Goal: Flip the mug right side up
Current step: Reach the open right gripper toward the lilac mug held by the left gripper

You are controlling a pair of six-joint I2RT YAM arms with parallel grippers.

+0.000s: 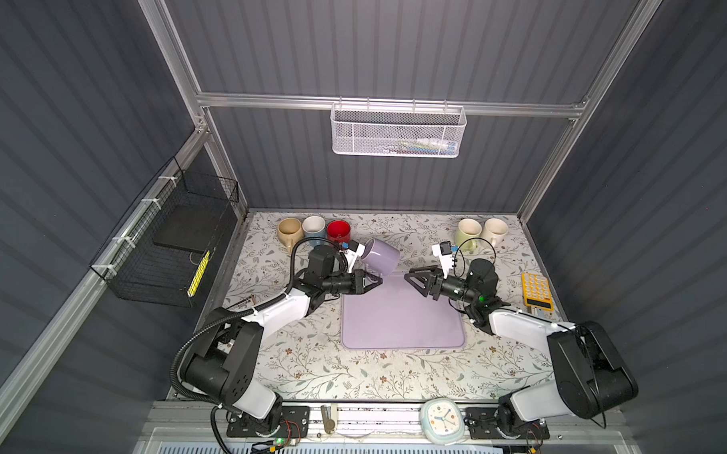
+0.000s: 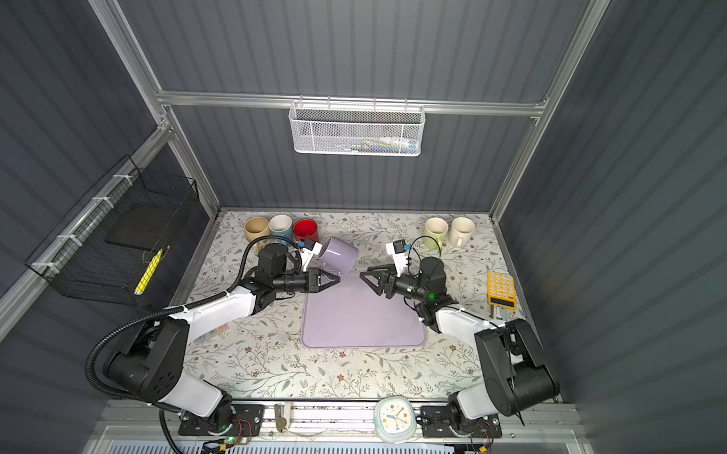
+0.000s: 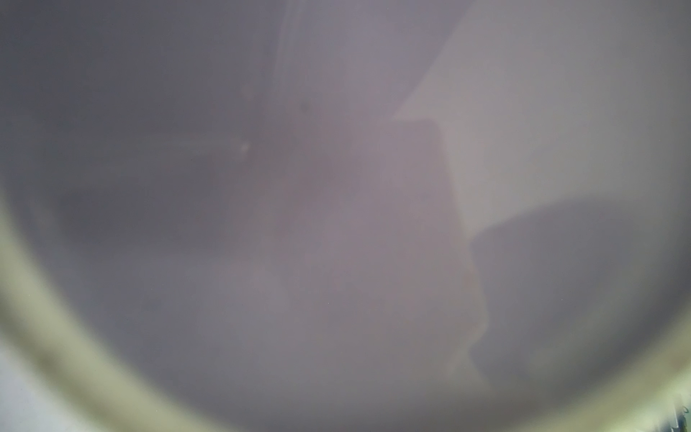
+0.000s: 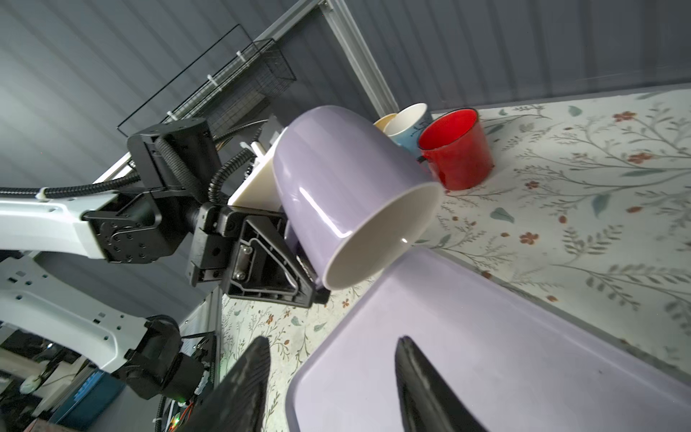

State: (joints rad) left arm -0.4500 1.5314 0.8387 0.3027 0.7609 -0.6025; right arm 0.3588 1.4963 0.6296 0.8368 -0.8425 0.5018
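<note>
a: how are the arms posing?

b: the left arm (image 1: 280, 309) is reaching in from the left with its forearm lying nearly level. its left gripper (image 1: 373, 280) is clamping tight on the lilac mug (image 1: 380, 255). the right arm (image 1: 516, 325) is mirroring it from the other side. the right gripper (image 1: 415, 282) is pointing toward the mug with its jaws standing apart, holding nothing.

a: where is the mug sitting?

b: it is hanging in the air in both top views, tipped on its side over the far left corner of the lilac mat (image 1: 404, 325). in the right wrist view its white mouth is slanting down toward the mat, and a red mug (image 4: 458, 149) is standing just behind it.

a: what is getting lost?

b: the mug's handle is hiding behind its body and the left gripper's fingers (image 4: 284, 262), so the grip is probably landing there, though i cannot tell. the left wrist view is showing only a lilac-grey blur with a pale curved rim. the right gripper's fingers (image 4: 422, 385) are being cut off by the frame edge in the right wrist view.

a: any writing?

b: a blue mug (image 4: 405, 125) is carrying a dark mark too small to read. the clock (image 1: 444, 420) face and the yellow calculator (image 1: 536, 290) keys are also coming out too small.
</note>
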